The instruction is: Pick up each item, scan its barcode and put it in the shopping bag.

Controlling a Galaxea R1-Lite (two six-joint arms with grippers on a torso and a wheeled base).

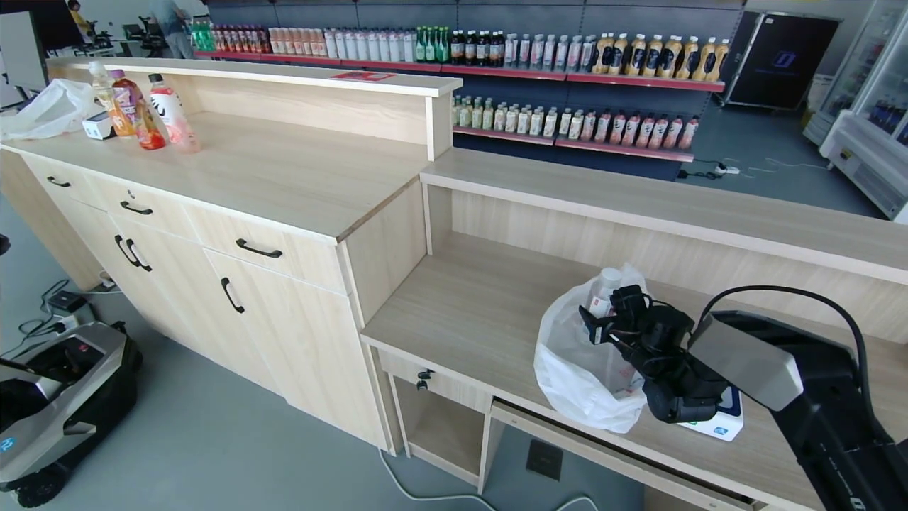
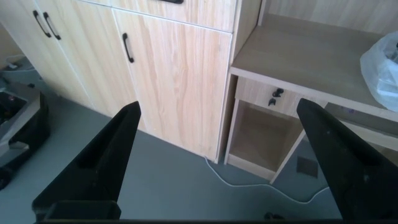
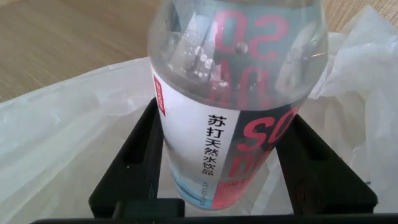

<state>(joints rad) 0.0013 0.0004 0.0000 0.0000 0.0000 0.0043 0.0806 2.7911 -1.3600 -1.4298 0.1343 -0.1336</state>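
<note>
- Light wood worktop (image 1: 482,312), stepped, lower on your right; stocked drink shelves (image 1: 567,71) behind.
- Three drink bottles (image 1: 145,110) on the upper level. Two white plastic bags: spare bag (image 1: 42,110) far left, shopping bag (image 1: 574,376) on the lower level.
- Right gripper (image 1: 603,319) clamps a clear soda-water bottle (image 3: 236,93) at the shopping bag's mouth; its wrist view shows you the label.
- Left gripper (image 2: 217,106) spread wide, empty, over grey floor (image 2: 186,177).

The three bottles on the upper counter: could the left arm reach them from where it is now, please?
Probably not. The left arm's jaws hang open low before the cabinet doors, over the floor, while the three bottles stand at the upper counter's far end.
</note>
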